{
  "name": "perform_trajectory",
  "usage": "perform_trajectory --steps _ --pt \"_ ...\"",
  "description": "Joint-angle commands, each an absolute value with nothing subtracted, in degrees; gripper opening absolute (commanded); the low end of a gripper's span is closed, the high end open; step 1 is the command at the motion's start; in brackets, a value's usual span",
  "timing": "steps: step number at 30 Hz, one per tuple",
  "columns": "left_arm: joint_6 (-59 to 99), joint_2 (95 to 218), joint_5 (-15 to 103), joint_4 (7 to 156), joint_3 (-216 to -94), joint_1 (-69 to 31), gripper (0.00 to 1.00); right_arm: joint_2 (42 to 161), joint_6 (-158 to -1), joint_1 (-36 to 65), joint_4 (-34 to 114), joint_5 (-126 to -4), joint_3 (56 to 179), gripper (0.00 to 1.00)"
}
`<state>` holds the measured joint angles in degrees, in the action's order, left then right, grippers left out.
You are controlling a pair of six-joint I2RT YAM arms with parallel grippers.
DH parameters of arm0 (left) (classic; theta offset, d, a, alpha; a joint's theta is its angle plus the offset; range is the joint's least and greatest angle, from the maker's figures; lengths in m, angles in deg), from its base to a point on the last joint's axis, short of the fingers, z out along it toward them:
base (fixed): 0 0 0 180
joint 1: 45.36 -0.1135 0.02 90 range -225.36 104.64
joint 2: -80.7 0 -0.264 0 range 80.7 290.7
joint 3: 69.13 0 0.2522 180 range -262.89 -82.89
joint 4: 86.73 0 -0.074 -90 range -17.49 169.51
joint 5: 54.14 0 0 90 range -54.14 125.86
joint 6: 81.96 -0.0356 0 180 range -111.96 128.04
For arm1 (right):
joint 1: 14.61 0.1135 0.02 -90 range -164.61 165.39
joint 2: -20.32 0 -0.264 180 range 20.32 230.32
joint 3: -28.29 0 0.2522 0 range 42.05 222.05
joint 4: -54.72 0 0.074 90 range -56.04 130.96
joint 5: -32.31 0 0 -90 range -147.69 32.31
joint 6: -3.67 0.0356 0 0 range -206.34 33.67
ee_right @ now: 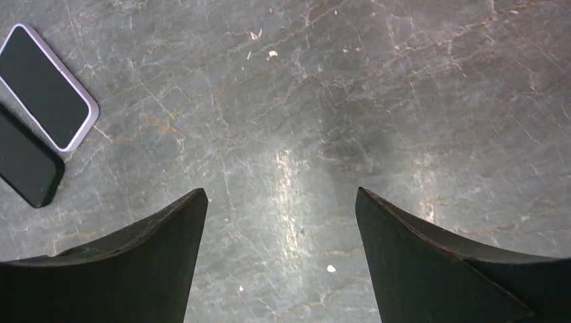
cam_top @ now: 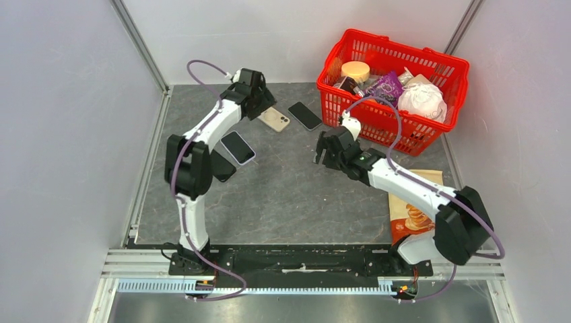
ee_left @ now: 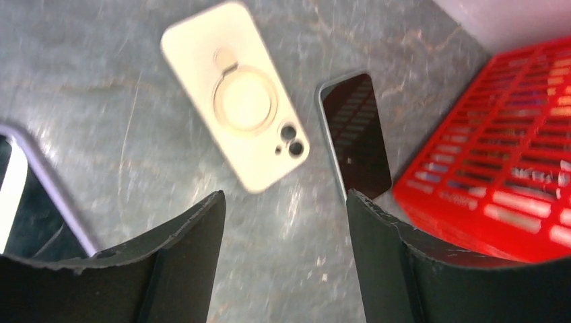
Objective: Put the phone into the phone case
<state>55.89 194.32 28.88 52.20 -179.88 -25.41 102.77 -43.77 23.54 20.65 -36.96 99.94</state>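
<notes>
Left gripper (ee_left: pixel 283 202) fingers (ee_left: pixel 175 269) fill the bottom of the left wrist view. The two black pads are spread apart with only bare table (ee_left: pixel 101 134) between them: released, nothing grasped.

Cream phone case (ee_left: pixel 236 94) lies at 12 o'clock from the finger gap, back side up, with its ring holder and camera cut-outs visible. Nothing touches it. Cannot tell whether a handset sits inside it.

Dark phone (ee_left: pixel 355 134) lies just beside the case at 1 o'clock from the gap, screen up, with a strip of table between the two. Its near end is close to the right-hand fingertip. Red basket (ee_left: pixel 512 155) wall sits at 3 o'clock.

Top view, dial centred on the table:
- Case at 12 o'clock, with the dark phone on its 3 o'clock side.
- Left gripper just beside the case, on its 10 o'clock side.
- Basket at 2 o'clock, groceries inside.
- Purple-edged phone (cam_top: pixel 238 147) at 10 o'clock.
- Black phone (cam_top: pixel 222 165) at 9 o'clock, just beside the purple-edged one and partly under the left arm.
- Snack bag (cam_top: pixel 411 215) at 4 o'clock, partly under the right arm.

Right gripper (ee_right: pixel 281 202) hangs near the table centre, a little toward 2 o'clock. Its fingers are spread with bare stone-grey surface between them: released, holding nothing.
</notes>
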Motion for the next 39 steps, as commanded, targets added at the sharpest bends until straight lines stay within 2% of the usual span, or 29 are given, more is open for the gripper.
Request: perform_trajectory --steps 1,8,16,27,31,39 --pt "53.7 205.1 23.8 48.5 -195.2 -25.7 0.71 96.2 -43.5 23.6 19.4 -38.3 96.6 0.88" --pt "50.2 218.3 15.9 49.5 -208.5 -25.5 0.73 87.9 -43.2 23.6 17.4 -39.9 92.3 0.88" --pt "46.0 224.4 19.4 61.6 -211.4 -25.2 0.72 84.0 -43.9 23.6 16.2 -39.9 90.7 0.88" --pt "51.6 230.2 21.3 68.3 -214.5 -24.6 0.54 86.6 -45.0 23.6 16.8 -40.2 91.3 0.88" --pt "57.5 232.9 19.7 63.7 -217.8 -24.6 0.5 87.9 -45.7 23.6 16.9 -40.7 92.2 0.88" --pt "68.3 231.7 15.5 55.3 -215.0 -24.6 0.44 89.6 -46.1 23.6 16.9 -42.7 94.0 0.88"
